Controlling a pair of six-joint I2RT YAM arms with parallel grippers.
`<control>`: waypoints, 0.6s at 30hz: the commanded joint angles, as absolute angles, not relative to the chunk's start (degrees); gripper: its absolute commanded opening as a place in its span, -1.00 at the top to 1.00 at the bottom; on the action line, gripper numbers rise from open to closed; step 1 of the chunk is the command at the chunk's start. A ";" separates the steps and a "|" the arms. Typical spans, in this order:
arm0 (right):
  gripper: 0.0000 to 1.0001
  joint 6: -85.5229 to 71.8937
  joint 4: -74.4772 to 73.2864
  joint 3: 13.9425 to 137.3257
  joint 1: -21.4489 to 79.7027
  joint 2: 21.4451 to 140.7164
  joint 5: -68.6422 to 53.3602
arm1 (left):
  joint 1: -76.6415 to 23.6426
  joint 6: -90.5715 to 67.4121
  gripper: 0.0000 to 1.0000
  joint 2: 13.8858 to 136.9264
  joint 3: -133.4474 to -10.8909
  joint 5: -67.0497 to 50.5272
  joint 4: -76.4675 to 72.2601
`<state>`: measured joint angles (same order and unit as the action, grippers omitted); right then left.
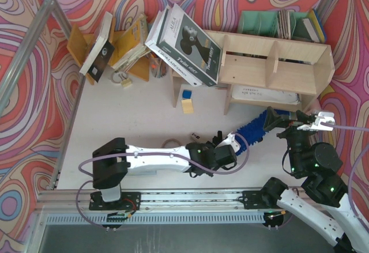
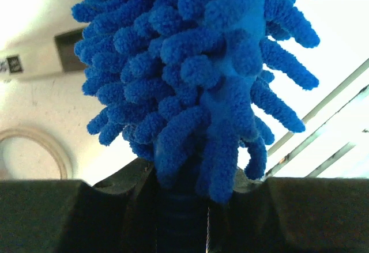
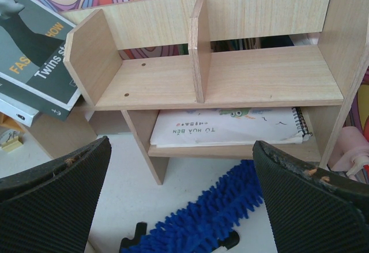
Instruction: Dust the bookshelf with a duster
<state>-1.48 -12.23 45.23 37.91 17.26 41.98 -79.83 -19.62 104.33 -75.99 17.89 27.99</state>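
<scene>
The bookshelf (image 1: 271,63) is a pale plywood two-tier unit at the back right, and it fills the right wrist view (image 3: 230,74). The blue fluffy duster (image 1: 256,127) lies slanted on the table in front of it, its tip towards the lower tier. My left gripper (image 1: 233,146) is shut on the duster's handle end; in the left wrist view the fluffy head (image 2: 196,80) rises straight out of the gripper (image 2: 181,207). My right gripper (image 1: 279,123) is open well above the duster's far end, and its ribbed fingers (image 3: 57,189) frame the duster (image 3: 213,218) below.
Big books (image 1: 187,42) lean on the bookshelf's left end. A spiral notebook (image 3: 230,127) lies in the lower tier. An orange-brown rack (image 1: 115,45) with books stands back left, a green file holder (image 1: 265,22) behind the shelf. Small blocks (image 1: 187,100) sit by the shelf's left leg.
</scene>
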 commanded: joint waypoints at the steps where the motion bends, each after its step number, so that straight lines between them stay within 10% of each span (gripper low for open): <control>1: -0.98 -0.89 -10.45 44.90 38.14 16.87 42.88 | -80.08 -22.78 1.00 96.61 -71.64 20.37 27.53; 18: -0.97 -1.22 -10.72 45.87 38.14 18.61 44.20 | -82.08 -28.13 1.00 76.58 -62.48 19.42 42.56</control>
